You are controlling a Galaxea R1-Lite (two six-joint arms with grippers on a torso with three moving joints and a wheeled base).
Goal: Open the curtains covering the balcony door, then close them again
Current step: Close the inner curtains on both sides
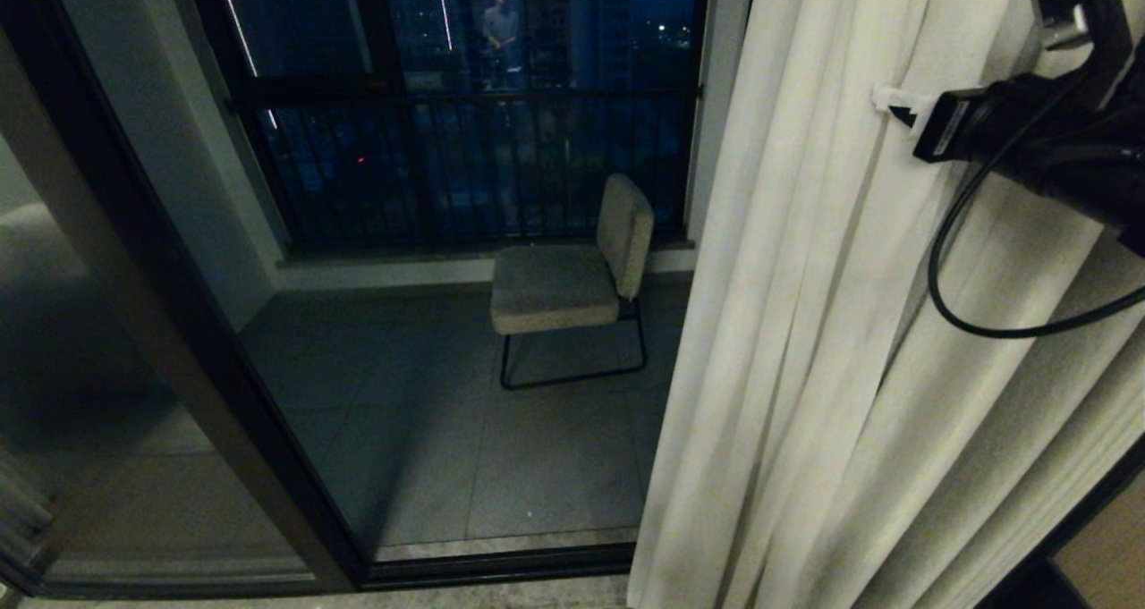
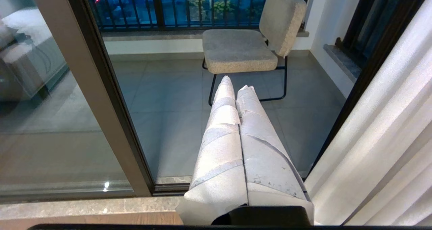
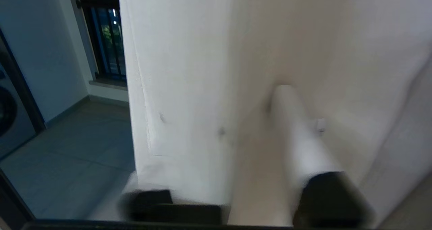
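Note:
A cream pleated curtain [image 1: 805,323] hangs on the right side of the opening, and its inner edge leaves the glass to its left uncovered. The balcony door [image 1: 179,323] shows as a dark frame with glass across the left and middle. My right gripper [image 1: 894,104] reaches from the right into the curtain's folds at upper right. In the right wrist view this gripper [image 3: 222,108] is open, with a fold of curtain [image 3: 189,71] between its fingers and one finger [image 3: 293,132] showing. My left gripper [image 2: 236,86] is shut and empty, held low in front of the door [image 2: 101,105].
A beige chair [image 1: 572,278] on a black metal frame stands on the tiled balcony beyond the glass. A black railing [image 1: 465,162] runs behind it. A standing person is reflected in the glass [image 1: 501,32]. A black cable loops under my right arm [image 1: 948,296].

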